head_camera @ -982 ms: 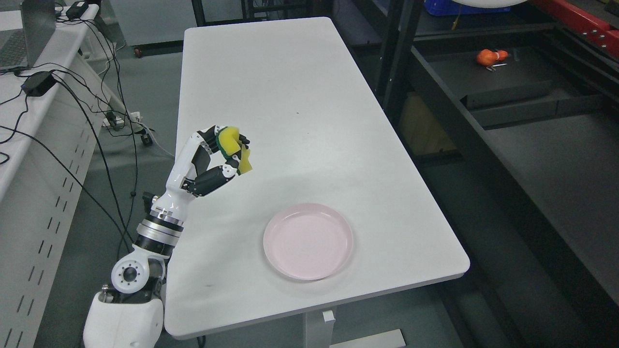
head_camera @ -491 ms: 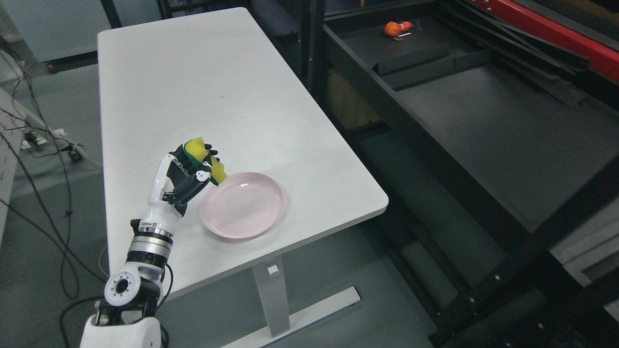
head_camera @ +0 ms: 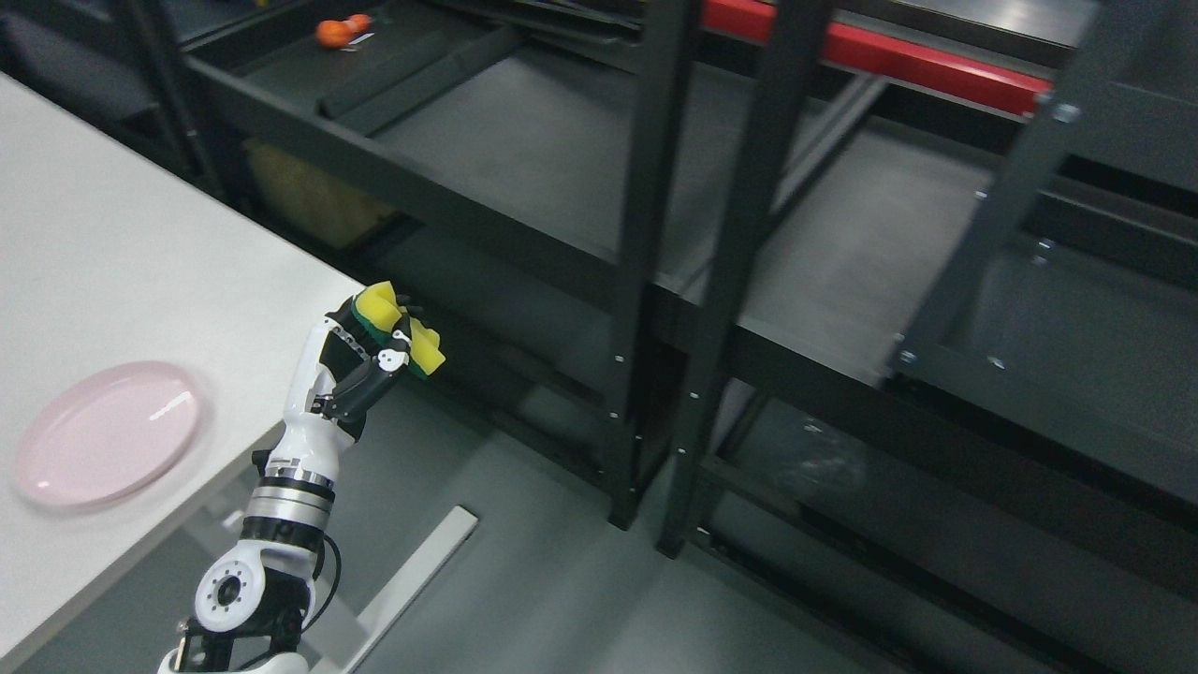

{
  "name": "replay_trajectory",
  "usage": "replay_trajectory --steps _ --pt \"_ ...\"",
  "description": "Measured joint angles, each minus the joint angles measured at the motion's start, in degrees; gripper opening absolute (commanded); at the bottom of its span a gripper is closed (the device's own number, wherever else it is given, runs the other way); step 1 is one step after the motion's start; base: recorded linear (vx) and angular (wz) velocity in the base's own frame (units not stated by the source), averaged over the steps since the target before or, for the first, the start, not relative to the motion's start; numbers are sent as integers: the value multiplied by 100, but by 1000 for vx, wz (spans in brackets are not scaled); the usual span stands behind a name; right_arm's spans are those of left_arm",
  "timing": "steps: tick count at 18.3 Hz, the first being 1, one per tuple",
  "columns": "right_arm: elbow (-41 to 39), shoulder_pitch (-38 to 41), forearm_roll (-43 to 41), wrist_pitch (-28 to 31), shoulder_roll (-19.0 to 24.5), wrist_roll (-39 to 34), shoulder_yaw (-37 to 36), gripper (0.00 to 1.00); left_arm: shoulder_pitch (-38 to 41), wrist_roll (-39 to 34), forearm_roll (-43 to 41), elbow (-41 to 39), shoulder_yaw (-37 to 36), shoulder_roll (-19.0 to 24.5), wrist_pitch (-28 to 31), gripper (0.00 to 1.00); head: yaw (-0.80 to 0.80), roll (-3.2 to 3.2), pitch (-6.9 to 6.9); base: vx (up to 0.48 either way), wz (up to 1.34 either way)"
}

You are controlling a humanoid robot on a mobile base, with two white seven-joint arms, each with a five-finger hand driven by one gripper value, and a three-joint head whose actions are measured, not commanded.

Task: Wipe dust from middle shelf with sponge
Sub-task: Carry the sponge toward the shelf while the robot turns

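Workshop or storeroom: black steel racking (head_camera: 655, 234), grey floor (head_camera: 562, 590).

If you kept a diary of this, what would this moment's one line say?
left hand: gripping yellow sponge | position: beside table, short of dark shelf | wiping: not begun | right hand: unseen

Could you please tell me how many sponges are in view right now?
1. The sponge, yellow with a green layer, is gripped in the left robot hand, raised beside the table corner, facing the dark shelves. Others could be hidden behind the shelf posts.
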State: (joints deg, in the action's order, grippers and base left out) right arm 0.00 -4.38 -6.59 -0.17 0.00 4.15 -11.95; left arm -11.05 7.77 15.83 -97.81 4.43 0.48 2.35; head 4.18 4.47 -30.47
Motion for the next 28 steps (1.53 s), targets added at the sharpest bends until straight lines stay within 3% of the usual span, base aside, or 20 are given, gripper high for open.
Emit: replay_trajectory --steps 6,11,21,25,28 --pt "0 2 0 0 0 1 0 100 102 -611 6 -171 -68 -21 -87 0 0 0 3 -208 -1270" --pt "0 2 0 0 0 3 0 100 164 -216 -40 -270 -400 -33 -720 0 0 0 6 -123 -1004" --pt "0 -5 0 0 0 15 0 100 156 -190 -519 -350 -1258 -41 -936 0 0 0 6 31 -265" --pt "0 -5 0 0 0 23 0 100 -262 46 -1109 -362 -1642 -43 -1328 0 0 0 6 44 -44" --pt "0 1 0 0 0 16 0 100 -997 190 -1932 -349 -2101 -45 -1534 0 0 0 6 74 -6"
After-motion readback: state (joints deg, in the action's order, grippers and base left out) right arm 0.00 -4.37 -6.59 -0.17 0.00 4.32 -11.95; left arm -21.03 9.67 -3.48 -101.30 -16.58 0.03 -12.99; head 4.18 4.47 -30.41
